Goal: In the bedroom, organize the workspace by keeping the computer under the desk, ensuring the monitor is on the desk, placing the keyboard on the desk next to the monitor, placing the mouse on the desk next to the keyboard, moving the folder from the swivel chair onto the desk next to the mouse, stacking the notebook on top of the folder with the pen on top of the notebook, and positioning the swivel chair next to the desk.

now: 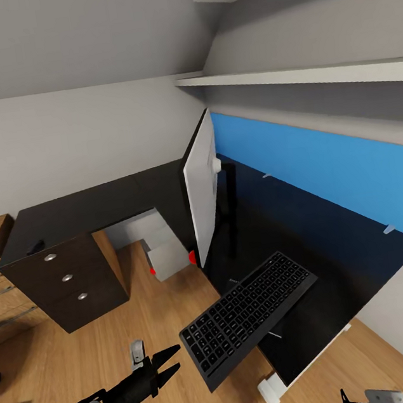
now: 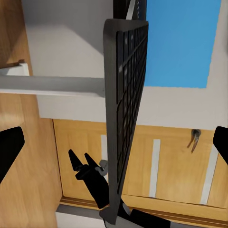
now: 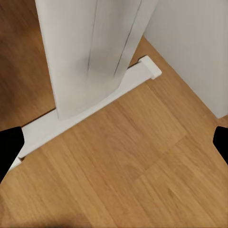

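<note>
Keyboard overhanging the desk's front edge — monitor just behind it

The keyboard (image 1: 249,313) juts past the desk (image 1: 309,237) edge; monitor (image 1: 204,191) upright, edge-on; computer (image 1: 165,253) underneath; left end effector (image 1: 165,365) fingers apart near the keyboard; right end effector (image 1: 358,400) — cannot tell.
</note>
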Motion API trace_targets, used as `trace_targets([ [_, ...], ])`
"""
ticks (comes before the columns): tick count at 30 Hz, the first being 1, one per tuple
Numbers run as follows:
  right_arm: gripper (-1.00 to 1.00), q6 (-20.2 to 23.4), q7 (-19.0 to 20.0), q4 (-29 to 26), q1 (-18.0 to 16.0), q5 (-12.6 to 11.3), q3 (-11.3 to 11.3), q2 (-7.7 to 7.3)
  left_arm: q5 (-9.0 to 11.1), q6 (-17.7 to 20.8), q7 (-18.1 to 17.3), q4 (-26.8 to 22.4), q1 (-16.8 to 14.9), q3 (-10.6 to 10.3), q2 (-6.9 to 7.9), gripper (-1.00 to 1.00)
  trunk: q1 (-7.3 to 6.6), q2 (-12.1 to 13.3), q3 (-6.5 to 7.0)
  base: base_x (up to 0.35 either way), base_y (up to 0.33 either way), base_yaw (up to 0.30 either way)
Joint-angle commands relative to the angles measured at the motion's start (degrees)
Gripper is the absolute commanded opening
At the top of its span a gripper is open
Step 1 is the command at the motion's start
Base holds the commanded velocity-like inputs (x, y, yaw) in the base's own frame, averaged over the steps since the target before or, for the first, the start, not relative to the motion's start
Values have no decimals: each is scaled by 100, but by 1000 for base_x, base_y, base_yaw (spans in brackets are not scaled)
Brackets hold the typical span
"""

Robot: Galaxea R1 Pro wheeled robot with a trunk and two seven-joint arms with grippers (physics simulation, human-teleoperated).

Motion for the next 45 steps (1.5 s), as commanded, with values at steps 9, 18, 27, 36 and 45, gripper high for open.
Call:
trace_targets([
  [9,100,-17,-32,9,-5,59,-31,0,36,28,2,1,-4,-12,0,100,0,-3,-5,0,-49,0],
  [18,100,-16,-32,9,-5,59,-31,1,39,30,2,1,-4,-12,4,100,0,-3,-5,0,-116,0],
  [27,100,-16,-32,13,-5,59,-31,1,37,28,2,1,-4,-12,6,100,0,-3,-5,0,-13,0],
  [36,100,-19,-32,15,-5,59,-31,4,36,28,2,1,-4,-12,6,100,0,-3,-5,0,-19,0],
  [45,100,-24,-32,10,-5,59,-31,1,43,29,2,1,-4,-12,6,100,0,-3,-5,0,-50,0],
])
